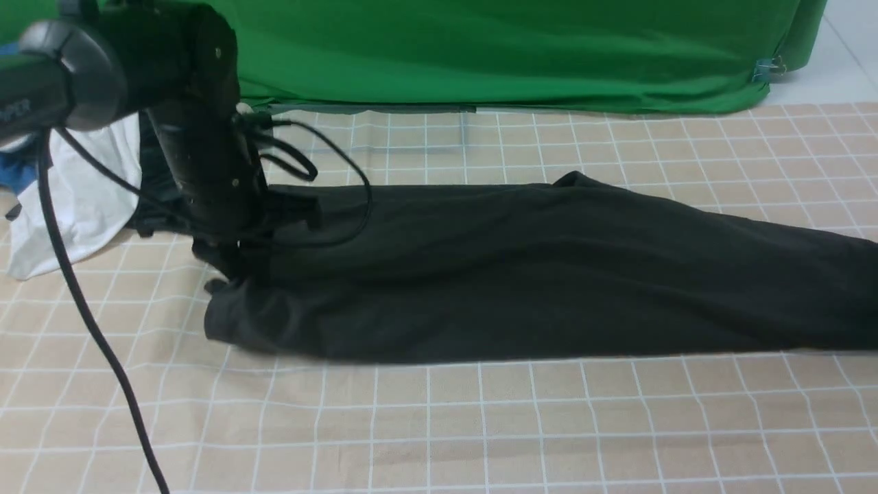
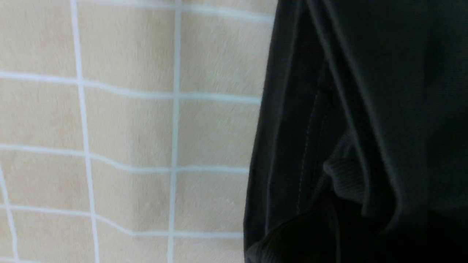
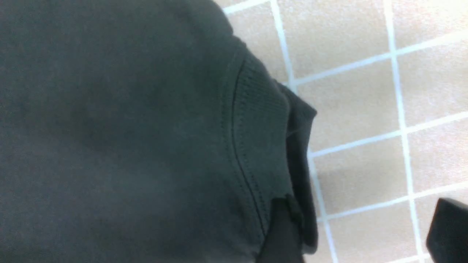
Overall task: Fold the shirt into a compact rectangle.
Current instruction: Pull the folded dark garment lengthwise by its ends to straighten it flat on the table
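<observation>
The black shirt [image 1: 521, 274] lies as a long folded strip across the checked tablecloth [image 1: 480, 425], running from left of centre past the right edge. My left gripper [image 1: 223, 278] is down on the strip's left end. In the left wrist view dark layers and a ribbed edge of the shirt [image 2: 343, 175] bunch up toward the jaws, which are lost in the dark with no gap showing. My right gripper [image 3: 365, 233] is open. One of its fingers [image 3: 281, 233] is above the shirt's ribbed collar [image 3: 256, 120] and the other finger [image 3: 448, 230] is over bare cloth.
A white garment [image 1: 82, 199] and some blue cloth [image 1: 17, 175] are piled at the back left behind my left arm. A black cable [image 1: 89, 322] hangs down at the front left. A green backdrop [image 1: 514, 55] closes off the far edge.
</observation>
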You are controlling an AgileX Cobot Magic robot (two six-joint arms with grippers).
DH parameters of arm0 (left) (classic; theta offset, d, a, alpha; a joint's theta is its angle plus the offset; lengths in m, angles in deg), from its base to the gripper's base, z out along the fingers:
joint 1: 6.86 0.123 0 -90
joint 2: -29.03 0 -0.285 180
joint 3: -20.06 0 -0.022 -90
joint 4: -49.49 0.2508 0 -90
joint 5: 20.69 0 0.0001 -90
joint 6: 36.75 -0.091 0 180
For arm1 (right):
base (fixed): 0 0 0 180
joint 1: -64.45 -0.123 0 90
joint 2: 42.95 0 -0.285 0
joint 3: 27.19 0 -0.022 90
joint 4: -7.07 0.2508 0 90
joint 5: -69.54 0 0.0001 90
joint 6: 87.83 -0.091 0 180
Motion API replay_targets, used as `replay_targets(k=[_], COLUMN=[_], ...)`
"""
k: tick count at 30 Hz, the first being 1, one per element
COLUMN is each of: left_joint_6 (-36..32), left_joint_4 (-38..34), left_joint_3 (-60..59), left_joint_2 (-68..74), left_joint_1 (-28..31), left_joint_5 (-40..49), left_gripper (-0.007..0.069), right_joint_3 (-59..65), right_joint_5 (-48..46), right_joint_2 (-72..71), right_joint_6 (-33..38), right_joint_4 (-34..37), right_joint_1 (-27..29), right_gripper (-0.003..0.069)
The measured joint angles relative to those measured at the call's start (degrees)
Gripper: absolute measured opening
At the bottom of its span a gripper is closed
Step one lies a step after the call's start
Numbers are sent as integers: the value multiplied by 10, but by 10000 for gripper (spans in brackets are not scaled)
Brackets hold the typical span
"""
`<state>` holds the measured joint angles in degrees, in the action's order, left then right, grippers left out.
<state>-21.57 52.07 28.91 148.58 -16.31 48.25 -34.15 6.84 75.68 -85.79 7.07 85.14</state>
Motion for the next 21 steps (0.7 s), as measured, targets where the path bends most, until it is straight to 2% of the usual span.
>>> replay_targets(k=[8,12,14,15,16,18,21], left_joint_6=[26,36,45,46,57,65,67], left_joint_4=[19,58,84,86,107,115,102], left_joint_3=[-19,-19,-19,-19,-19,-19,-19], left_joint_2=[1,1,-1,-2,-10,-27,-63], left_joint_1=[4,4,4,4,4,4,4], left_joint_5=[-30,-35,-32,-33,-32,-33,-34], left_gripper=[127,304,384,390,428,424,337], right_joint_3=[0,0,0,0,0,0,0], right_joint_5=[22,51,64,66,77,87,88], right_joint_2=[0,4,12,14,25,39,58], right_joint_6=[34,56,60,60,64,68,68], right_joint_4=[49,55,58,58,59,59,56], right_joint_1=[-4,-23,-32,-33,-37,-39,-39], right_gripper=[553,656,678,681,687,690,690])
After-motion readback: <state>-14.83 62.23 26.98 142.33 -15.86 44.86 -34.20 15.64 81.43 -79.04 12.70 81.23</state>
